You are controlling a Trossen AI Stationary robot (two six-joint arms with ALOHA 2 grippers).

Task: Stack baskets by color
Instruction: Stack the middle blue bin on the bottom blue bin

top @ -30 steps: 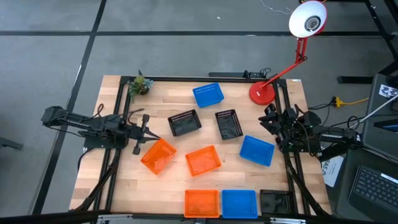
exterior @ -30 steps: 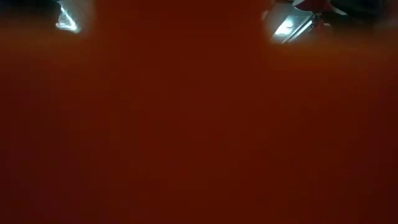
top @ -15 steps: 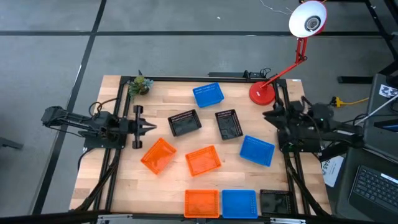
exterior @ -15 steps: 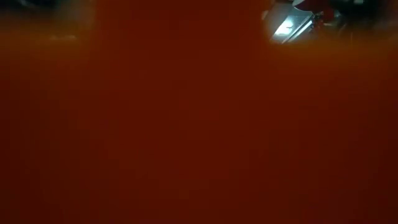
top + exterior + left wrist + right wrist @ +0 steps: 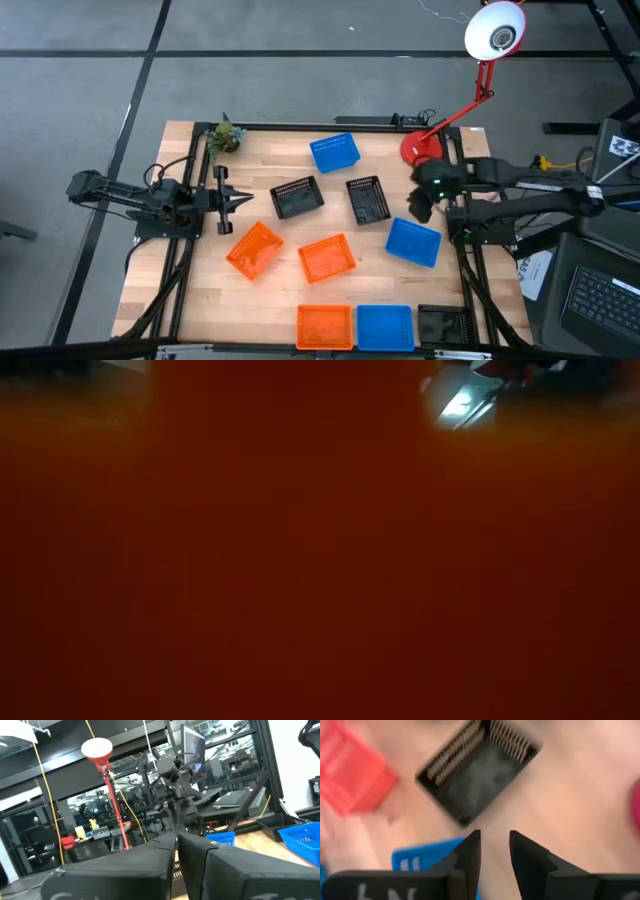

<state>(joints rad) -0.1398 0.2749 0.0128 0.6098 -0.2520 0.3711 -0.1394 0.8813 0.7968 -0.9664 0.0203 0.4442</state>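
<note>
Nine shallow slatted plastic baskets lay open-side up on the wooden table: three orange ones [image 5: 254, 250] [image 5: 327, 258] [image 5: 324, 326], three blue ones [image 5: 334, 152] [image 5: 413, 242] [image 5: 385, 326] and three black ones [image 5: 297, 197] [image 5: 367, 199] [image 5: 442, 324], none stacked.

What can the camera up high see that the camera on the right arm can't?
Only the high view shows the whole table, all nine baskets, both arms, the red lamp and the little plant. The left gripper waits at the table's left side.

Only the right wrist view shows the right gripper up close, its jaws a little apart and holding nothing.

Both show a black basket, a blue basket and an orange basket.
</note>
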